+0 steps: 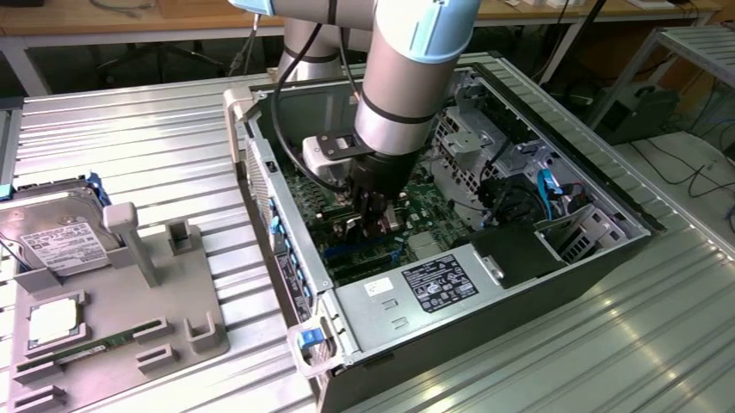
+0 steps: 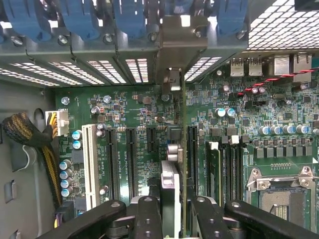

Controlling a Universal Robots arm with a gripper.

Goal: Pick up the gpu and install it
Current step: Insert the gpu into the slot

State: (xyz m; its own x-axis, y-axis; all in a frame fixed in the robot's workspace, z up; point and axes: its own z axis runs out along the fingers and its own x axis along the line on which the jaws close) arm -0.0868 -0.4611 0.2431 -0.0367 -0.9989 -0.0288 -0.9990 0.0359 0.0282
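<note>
Pincer (image 2: pixel 172 211) clamped narrow on the gpu (image 2: pixel 170 174), held edge-on inside the PC case (image 1: pixel 580 172) just over the motherboard (image 2: pixel 124 107) slots; most of the card's hidden behind the fingers. Labels on PSU (image 1: pixel 442 284) in the case and on hard drive (image 1: pixel 58 237), near worktop's (image 1: pixel 150 138) edge at the exterior view's left, too small to read.

The gpu (image 2: pixel 172 194) is seen edge-on in the wrist view, held upright on its long edge directly above the motherboard (image 2: pixel 124 114). A thin green circuit board forms one face; a black and silver cooler body is carried on the other. Its silver metal end bracket (image 2: pixel 180 37) is set against the slotted rear wall at the motherboard's far edge. In the exterior view the card (image 1: pixel 370 225) is largely hidden, standing low over the motherboard (image 1: pixel 431 211).
</note>
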